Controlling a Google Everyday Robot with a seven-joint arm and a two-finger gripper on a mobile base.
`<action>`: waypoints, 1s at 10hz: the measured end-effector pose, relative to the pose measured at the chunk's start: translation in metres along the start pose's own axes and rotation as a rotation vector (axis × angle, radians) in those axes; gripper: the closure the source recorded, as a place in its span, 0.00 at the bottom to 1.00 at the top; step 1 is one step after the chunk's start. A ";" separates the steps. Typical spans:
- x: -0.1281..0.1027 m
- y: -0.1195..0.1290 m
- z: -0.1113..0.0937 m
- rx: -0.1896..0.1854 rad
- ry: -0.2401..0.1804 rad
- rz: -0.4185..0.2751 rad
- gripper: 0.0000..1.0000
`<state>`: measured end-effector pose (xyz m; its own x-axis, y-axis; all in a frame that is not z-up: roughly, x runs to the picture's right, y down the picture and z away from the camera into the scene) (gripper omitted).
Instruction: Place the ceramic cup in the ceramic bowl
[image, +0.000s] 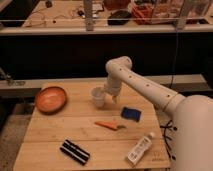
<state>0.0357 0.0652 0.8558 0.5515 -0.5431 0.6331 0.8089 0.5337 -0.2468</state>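
Note:
The small white ceramic cup stands upright near the middle of the wooden table. My gripper hangs from the white arm and is down at the cup, against its right side and rim. The orange ceramic bowl sits at the table's left edge, about a bowl's width left of the cup, with nothing in it.
A blue sponge lies right of the cup and an orange carrot in front of it. A black oblong object lies near the front edge and a white bottle at the front right. A dark shelf runs behind the table.

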 end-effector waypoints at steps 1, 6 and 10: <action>0.001 0.001 0.001 -0.001 -0.001 0.003 0.24; -0.001 0.000 0.005 -0.006 -0.005 0.009 0.67; -0.004 -0.004 -0.006 -0.014 -0.006 0.013 0.95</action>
<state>0.0314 0.0609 0.8499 0.5607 -0.5321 0.6345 0.8045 0.5313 -0.2654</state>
